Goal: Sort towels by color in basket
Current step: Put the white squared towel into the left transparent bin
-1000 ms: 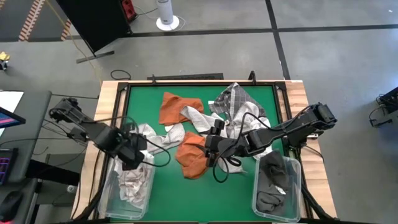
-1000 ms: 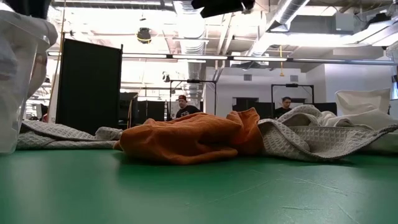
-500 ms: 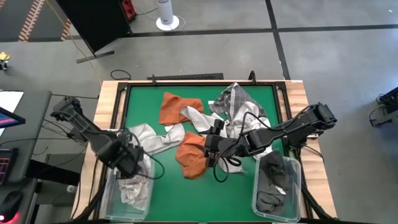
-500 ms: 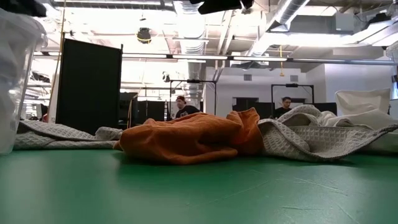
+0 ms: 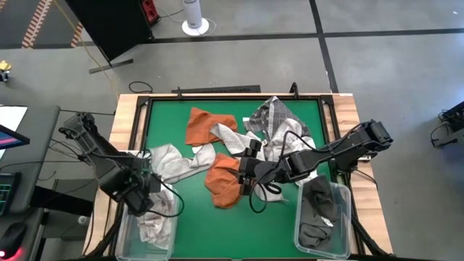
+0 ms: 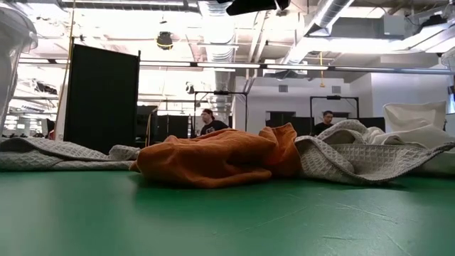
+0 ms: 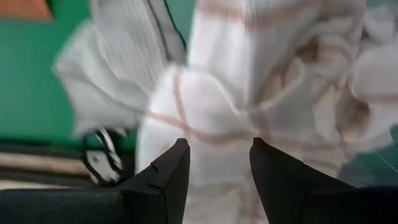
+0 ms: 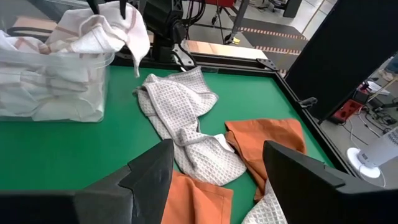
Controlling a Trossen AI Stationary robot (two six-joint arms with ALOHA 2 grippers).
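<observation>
Towels w/ the left arm first: left gripper (image 5: 142, 201) sits over the near-left clear plastic bin (image 5: 125, 230), open above a white towel w/ thin reddish stripes (image 7: 249, 99). Fingers are part open, not closed on the cloth. It lies loose under the tool, right over the white pile already in that bin, so the coming move is prob. just go lower and close on it; nothing sideways needed.

Right gripper (image 5: 246, 172) is mid-table, fingers spread wide, holding nothing. It hovers at the right edge of the crumpled rust-orange towel (image 5: 223, 181). That towel lies just to the gripper's left in the high view, long axis running roughly near-to-far. Right arm is clearly the closer one to it.

Rest of the task's things, on the green table mat (image 5: 283, 225):
- second rust-orange towel (image 5: 201, 123), far-left of centre.
- grey-and-white checked waffle towel (image 5: 174, 161), strung between the left bin and the orange ones.
- more checked and pale towels (image 5: 274, 123) heaped far-right, behind the right arm.
- dark grey towels (image 5: 319, 210) already in the near-right clear bin (image 5: 349, 217).

Orange towels have no bin visible here; can't tell where they go.

Brands/labels/writing: none readable in any view.
</observation>
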